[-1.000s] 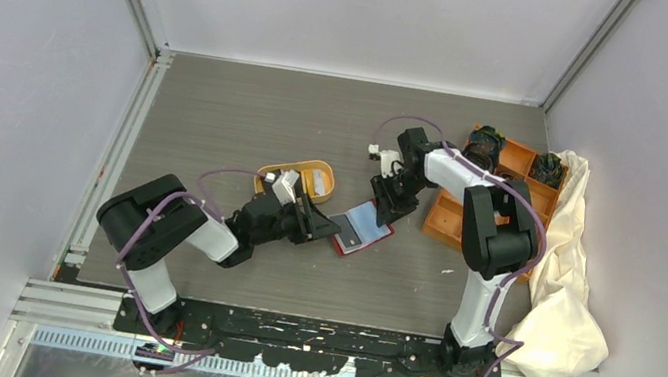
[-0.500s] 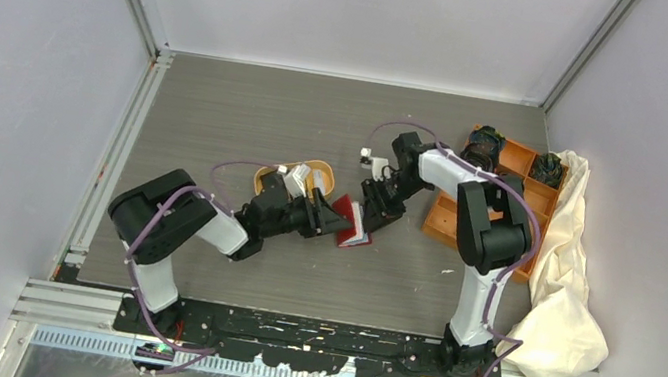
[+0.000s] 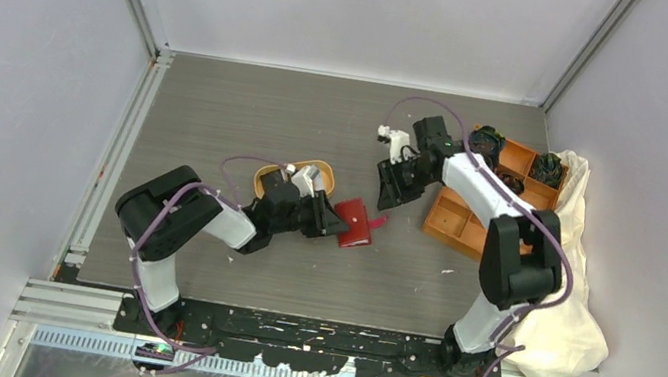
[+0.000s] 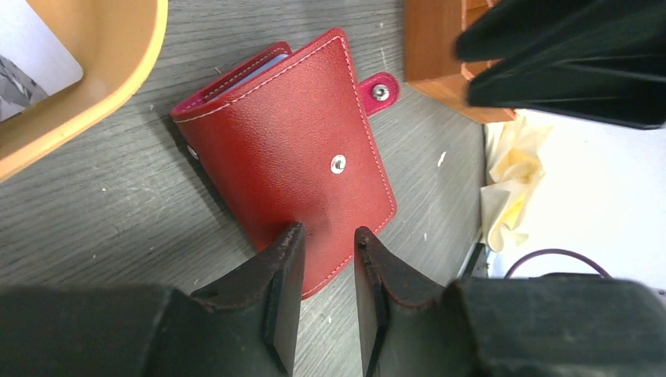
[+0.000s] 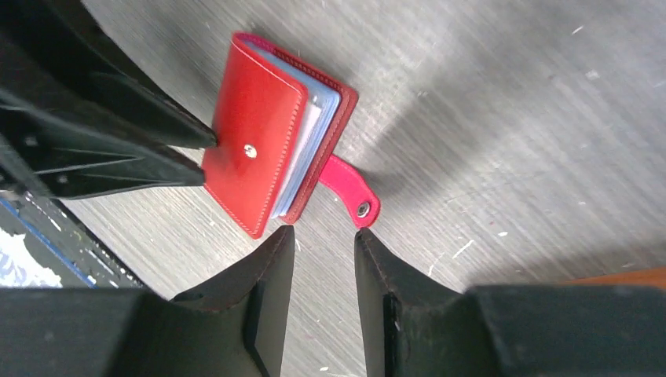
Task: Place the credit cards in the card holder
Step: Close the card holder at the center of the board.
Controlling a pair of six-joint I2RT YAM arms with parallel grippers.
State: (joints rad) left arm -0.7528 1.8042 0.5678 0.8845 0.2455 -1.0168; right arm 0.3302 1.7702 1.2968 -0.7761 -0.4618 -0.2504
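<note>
Mid-table, the card holder (image 4: 290, 149) lies folded shut, its clasp tab (image 5: 345, 188) unsnapped and sticking out to one side. My left gripper (image 4: 327, 230) has its jaws a narrow gap apart, tips over the edge of the red cover, with nothing pinched between them. My right gripper (image 5: 323, 232) hangs part-open and empty just beyond the tab. One whitish credit card (image 4: 31, 55) sits in the orange tray (image 4: 126, 63), cut off by the frame, its grey print too blurred to read. Whether cards sit between the pale sleeves (image 5: 314, 129), I cannot tell.
</note>
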